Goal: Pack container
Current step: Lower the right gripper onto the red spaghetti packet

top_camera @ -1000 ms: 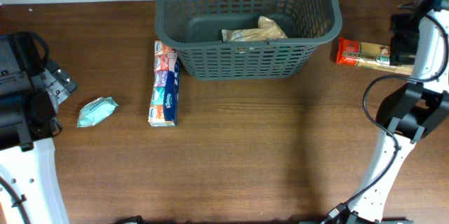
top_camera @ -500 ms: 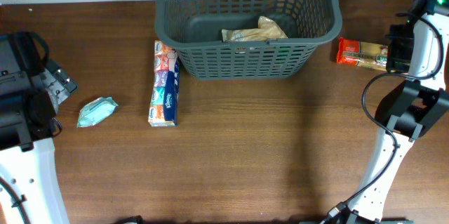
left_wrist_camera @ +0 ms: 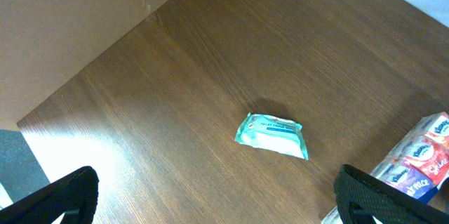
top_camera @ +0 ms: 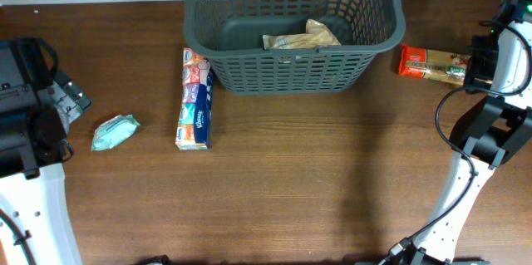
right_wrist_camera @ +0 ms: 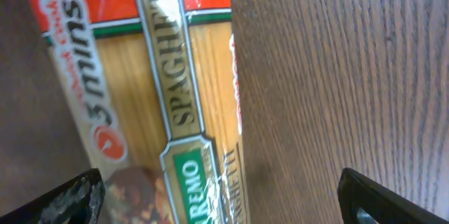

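Note:
The dark grey container (top_camera: 293, 74) stands at the back middle of the table, with a tan packet (top_camera: 301, 36) on its floor. A red spaghetti packet (top_camera: 428, 64) lies to its right. My right gripper (top_camera: 480, 64) is open directly over the packet's right end; the wrist view shows the packet (right_wrist_camera: 168, 112) close below, between the fingertips (right_wrist_camera: 217, 199). My left gripper (left_wrist_camera: 217, 196) is open and empty, high above a teal wipes packet (left_wrist_camera: 272, 134), which also shows in the overhead view (top_camera: 115, 132).
A long tissue multipack (top_camera: 194, 99) lies beside the container's left front corner and shows at the left wrist view's edge (left_wrist_camera: 421, 164). The left arm's gripper and forearm fill the left edge. The right arm's body (top_camera: 486, 132) stands at the right edge.
My right gripper has shifted slightly along the right end of the spaghetti packet and sits lower over it. The left arm and the other objects have not moved.

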### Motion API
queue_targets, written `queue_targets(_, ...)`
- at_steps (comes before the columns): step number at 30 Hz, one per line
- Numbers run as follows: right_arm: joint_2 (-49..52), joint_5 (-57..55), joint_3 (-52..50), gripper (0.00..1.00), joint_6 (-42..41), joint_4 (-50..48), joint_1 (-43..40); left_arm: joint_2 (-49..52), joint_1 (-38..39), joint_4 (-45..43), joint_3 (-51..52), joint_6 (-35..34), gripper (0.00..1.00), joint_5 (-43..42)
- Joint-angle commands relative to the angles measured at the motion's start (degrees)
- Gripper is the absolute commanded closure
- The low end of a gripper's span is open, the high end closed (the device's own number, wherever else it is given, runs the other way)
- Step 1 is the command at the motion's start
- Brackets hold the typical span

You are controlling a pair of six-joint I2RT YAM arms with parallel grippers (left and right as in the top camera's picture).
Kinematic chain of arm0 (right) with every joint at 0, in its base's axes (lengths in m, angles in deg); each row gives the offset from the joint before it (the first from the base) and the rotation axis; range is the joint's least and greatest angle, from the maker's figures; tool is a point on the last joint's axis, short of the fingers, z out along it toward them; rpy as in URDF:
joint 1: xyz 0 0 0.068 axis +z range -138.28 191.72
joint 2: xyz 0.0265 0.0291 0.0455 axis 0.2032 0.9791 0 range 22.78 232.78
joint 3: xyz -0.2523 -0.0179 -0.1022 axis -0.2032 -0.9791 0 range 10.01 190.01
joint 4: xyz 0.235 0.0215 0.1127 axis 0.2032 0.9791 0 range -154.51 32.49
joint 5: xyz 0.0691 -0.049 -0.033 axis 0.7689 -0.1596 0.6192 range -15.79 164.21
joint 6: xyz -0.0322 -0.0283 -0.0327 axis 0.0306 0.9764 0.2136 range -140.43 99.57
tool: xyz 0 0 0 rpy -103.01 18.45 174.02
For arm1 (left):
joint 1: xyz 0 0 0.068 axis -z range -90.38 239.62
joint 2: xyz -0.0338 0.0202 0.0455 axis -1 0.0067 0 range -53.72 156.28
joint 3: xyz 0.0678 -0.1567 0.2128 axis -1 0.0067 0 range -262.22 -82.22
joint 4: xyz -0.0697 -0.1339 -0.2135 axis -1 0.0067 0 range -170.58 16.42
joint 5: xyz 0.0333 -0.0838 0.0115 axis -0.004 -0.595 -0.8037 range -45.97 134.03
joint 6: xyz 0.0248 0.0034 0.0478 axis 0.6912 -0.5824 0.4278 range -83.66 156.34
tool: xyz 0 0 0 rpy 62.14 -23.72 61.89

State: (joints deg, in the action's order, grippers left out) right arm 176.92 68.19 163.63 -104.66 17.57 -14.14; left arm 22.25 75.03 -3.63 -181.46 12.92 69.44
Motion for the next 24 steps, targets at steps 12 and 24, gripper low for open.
queue_targets(12,2.67,2.03,-0.11,0.01,1.42,-6.03,-0.46,-0.22,-0.26,-0.13,-0.76,-0.33,0.01,-0.39)
queue_targets(24,3.32,1.92,-0.37,0.01,1.46,-6.23,-0.46,-0.22,-0.26,-0.13,-0.76,-0.33,0.01,-0.37)
